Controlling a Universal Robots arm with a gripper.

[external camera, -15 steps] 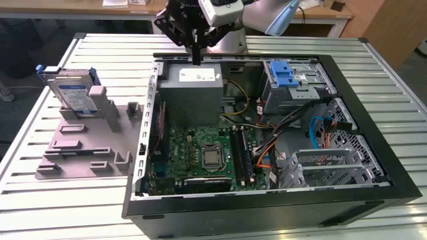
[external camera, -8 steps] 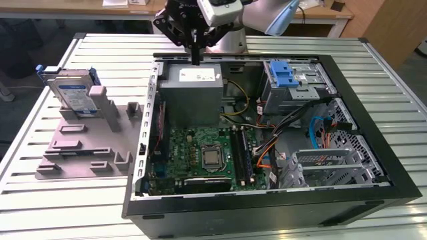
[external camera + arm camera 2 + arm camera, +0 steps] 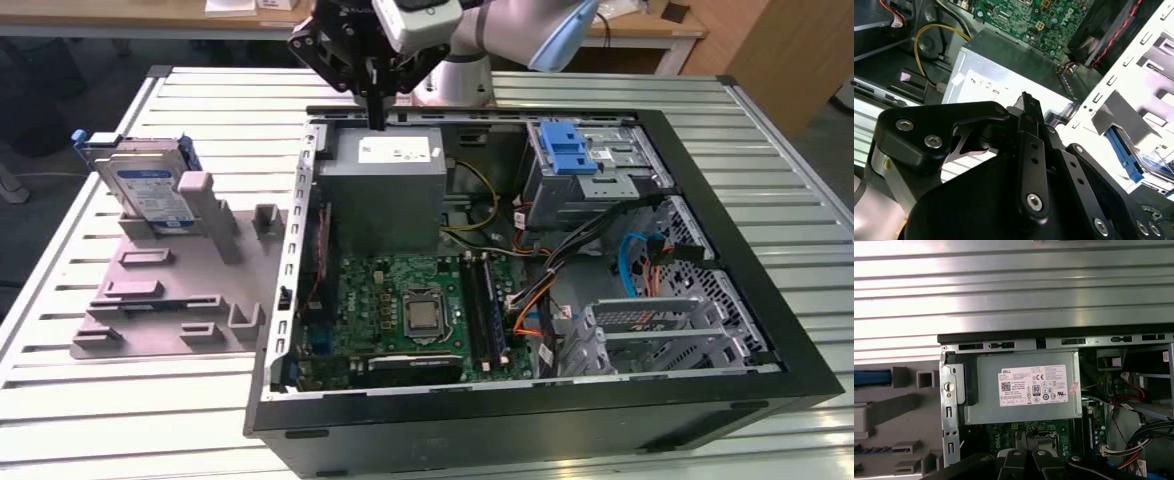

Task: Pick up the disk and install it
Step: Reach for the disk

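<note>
Your gripper hung closed on nothing over the rear edge of the power supply; the disk stood propped in the grey fixture outside the case, well apart, at the exterior view's left

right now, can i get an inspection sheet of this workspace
surface: slatted metal table, with an open computer case lying on it
job's things: disk upright in a grey holder at the exterior view's left, outside the case, untouched
clutter: nothing seen
claw: shut, empty, over the grey power box inside the case
cables: yellow, blue and orange wires inside the case
surroundings: wooden desk behind the table
</note>
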